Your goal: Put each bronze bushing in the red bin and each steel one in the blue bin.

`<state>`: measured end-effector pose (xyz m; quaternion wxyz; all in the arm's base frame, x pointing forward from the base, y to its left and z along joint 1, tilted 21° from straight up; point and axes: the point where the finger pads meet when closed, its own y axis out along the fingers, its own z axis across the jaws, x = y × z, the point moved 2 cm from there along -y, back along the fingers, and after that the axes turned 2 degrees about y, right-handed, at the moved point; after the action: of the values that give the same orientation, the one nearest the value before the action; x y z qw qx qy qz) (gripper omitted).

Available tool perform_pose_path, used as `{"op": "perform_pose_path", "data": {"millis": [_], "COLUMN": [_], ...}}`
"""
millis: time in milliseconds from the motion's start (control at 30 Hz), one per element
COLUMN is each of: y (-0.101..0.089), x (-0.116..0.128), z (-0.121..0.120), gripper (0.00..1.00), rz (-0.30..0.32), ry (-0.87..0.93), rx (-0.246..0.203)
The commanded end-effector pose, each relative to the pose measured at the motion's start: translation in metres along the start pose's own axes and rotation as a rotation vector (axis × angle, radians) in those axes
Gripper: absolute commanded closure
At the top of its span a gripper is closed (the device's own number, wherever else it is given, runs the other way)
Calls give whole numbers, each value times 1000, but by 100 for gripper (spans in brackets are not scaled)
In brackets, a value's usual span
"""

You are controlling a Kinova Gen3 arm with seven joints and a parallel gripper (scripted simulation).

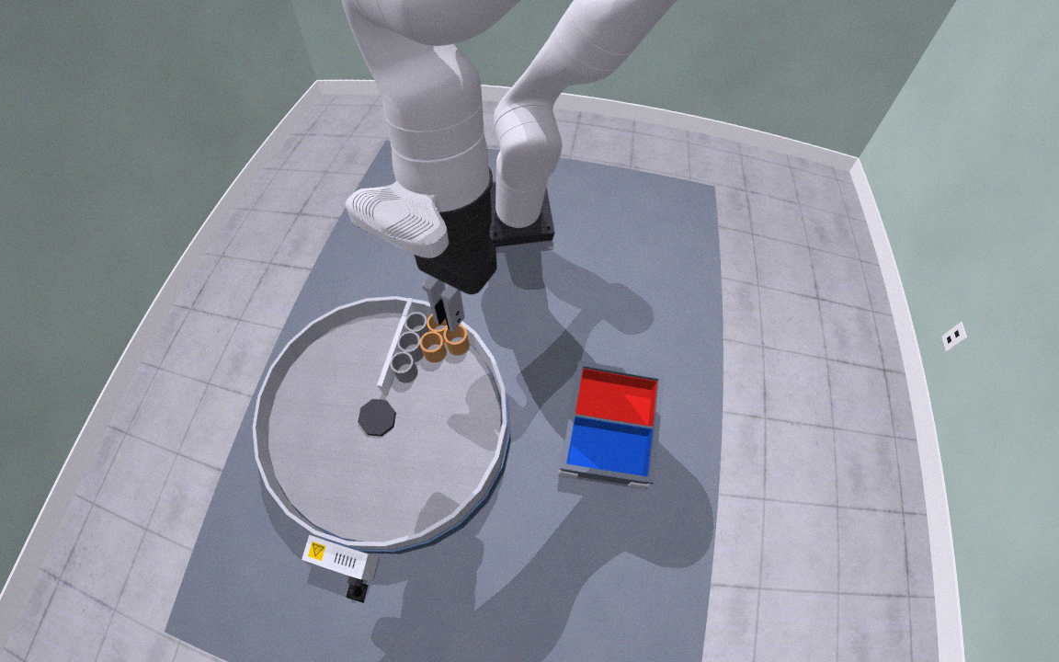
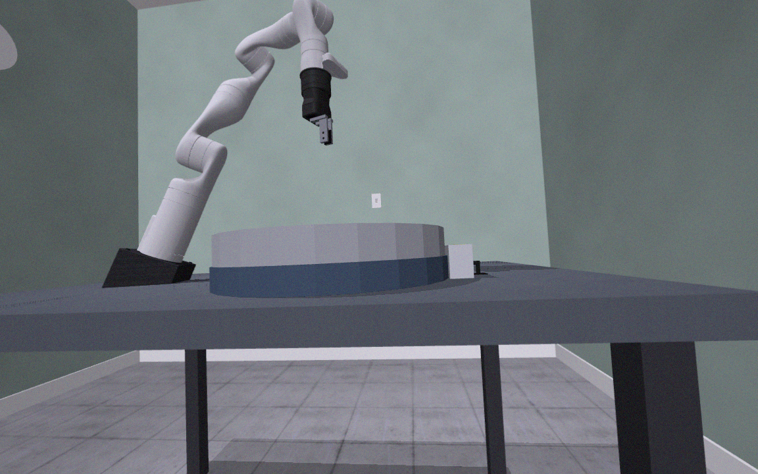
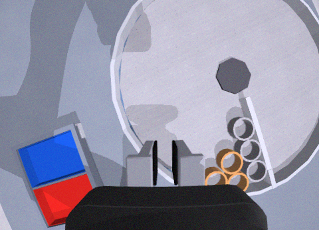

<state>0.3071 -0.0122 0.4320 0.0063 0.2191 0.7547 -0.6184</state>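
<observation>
The round turntable (image 1: 381, 424) carries three bronze bushings (image 1: 444, 341) and three steel bushings (image 1: 410, 341), clustered at its far rim beside a white divider bar (image 1: 393, 341). In the wrist view the bronze ones (image 3: 228, 170) lie right of the fingers and the steel ones (image 3: 249, 149) line the bar. My gripper (image 1: 444, 311) (image 2: 325, 138) hangs high above the turntable, over the rim near the bronze cluster. Its fingers are drawn close with a narrow gap and hold nothing. The red bin (image 1: 617, 394) and blue bin (image 1: 609, 449) stand to the right of the turntable.
A dark octagonal hub (image 1: 375, 417) marks the turntable's centre. A raised wall rings the turntable (image 2: 328, 247). A white control box with a warning label (image 1: 335, 559) sits at its near edge. The arm's base (image 1: 521, 226) stands behind the turntable.
</observation>
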Motion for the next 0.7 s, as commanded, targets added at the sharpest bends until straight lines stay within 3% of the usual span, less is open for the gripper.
{"op": "perform_pose_path", "data": {"millis": [0,133,267,400,667], "y": [11,25,27,46,59], "x": [0,-1,-1,-3,-3], "z": [6,16,16,30,38], "gripper": [66,66,66,66,66], "rz": [-4,-2,-3,-1,-2], "ry": [-120,-307,-329,-580,-748], "rx": [-6,-3,-6,-4,-8]}}
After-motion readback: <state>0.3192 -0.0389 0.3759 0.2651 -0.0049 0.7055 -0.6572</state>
